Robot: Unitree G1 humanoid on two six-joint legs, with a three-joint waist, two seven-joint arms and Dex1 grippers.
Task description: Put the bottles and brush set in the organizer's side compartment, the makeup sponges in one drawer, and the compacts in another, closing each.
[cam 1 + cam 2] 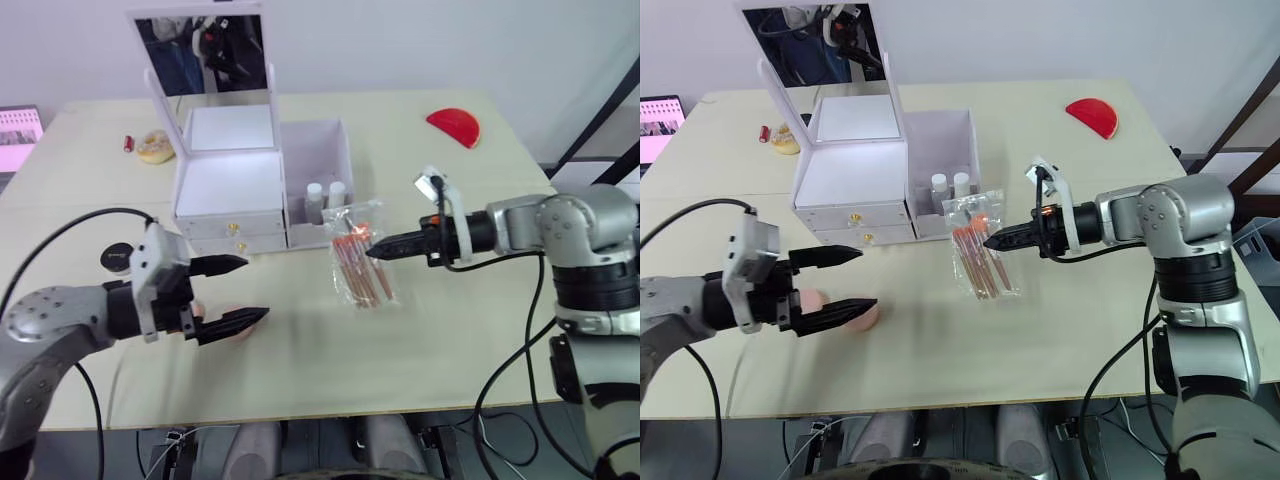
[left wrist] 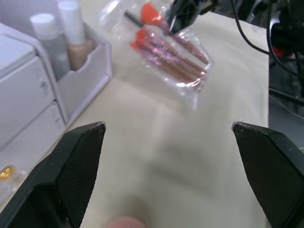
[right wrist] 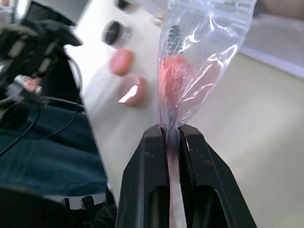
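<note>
The white organizer (image 1: 228, 185) stands mid-table with its mirror lid up and both gold-knobbed drawers shut. Two white-capped bottles (image 1: 326, 200) stand in its side compartment (image 1: 318, 150). The brush set (image 1: 360, 262), pink brushes in a clear bag, hangs from my right gripper just in front of that compartment. My right gripper (image 1: 375, 250) is shut on the bag's edge. My left gripper (image 1: 868, 278) hangs open above two pink makeup sponges (image 1: 866, 316) near the front left. Two black-lidded compacts sit left of the drawers, partly hidden by my left arm.
A red half-disc (image 1: 455, 126) lies at the far right of the table. A tan ring-shaped object (image 1: 155, 147) and a small red item (image 1: 128, 143) sit at the far left. A screen (image 1: 18, 135) leans beyond the table's left edge.
</note>
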